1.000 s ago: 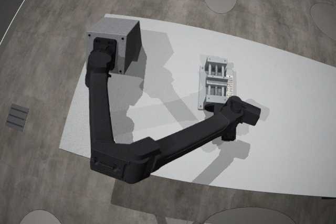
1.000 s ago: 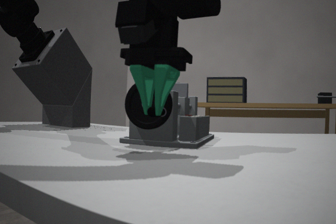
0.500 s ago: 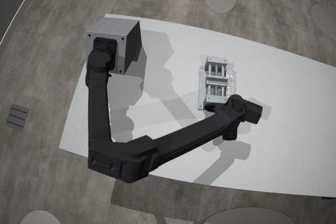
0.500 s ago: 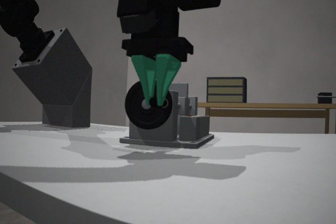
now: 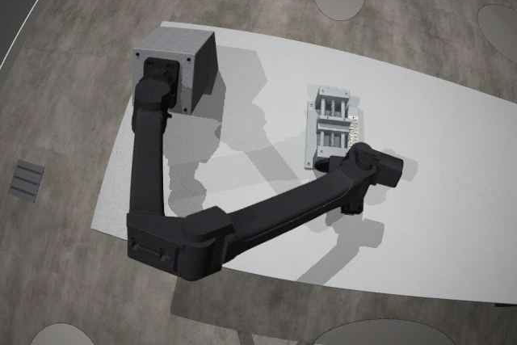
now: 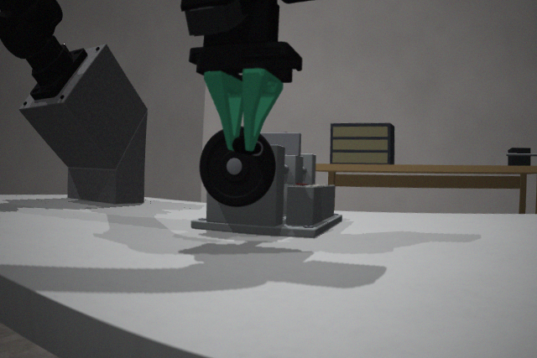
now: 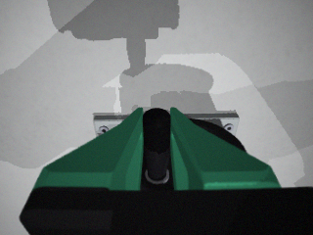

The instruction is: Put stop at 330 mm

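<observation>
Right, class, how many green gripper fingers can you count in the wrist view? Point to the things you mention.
2: one tapered green plastic-looking finger (image 7: pixel 105 152) left of the upright black cylindrical knob (image 7: pixel 156 129), one (image 7: pixel 210 152) right of it. None seems hidden.
</observation>
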Action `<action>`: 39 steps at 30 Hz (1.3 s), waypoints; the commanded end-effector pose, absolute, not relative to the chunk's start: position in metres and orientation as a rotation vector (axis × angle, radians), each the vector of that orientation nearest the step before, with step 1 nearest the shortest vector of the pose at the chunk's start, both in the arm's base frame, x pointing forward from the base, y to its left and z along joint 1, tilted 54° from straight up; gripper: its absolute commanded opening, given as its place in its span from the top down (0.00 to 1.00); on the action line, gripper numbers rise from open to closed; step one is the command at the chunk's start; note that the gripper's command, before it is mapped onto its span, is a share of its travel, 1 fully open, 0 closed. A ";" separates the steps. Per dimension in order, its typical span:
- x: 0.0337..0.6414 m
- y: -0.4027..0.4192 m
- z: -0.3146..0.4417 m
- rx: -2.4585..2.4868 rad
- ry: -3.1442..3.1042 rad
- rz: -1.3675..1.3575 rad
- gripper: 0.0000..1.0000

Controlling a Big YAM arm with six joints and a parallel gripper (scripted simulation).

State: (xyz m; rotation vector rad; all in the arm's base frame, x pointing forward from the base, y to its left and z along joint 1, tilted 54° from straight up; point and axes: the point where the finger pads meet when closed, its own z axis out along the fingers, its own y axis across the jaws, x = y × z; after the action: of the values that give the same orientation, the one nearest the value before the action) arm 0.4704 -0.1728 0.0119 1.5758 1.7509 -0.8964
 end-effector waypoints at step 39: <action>0.433 -0.167 0.027 1.561 1.741 -0.854 0.94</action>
State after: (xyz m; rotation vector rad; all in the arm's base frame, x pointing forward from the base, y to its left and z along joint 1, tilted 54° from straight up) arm 0.4410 -0.1663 0.0205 1.5645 1.7419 -0.8623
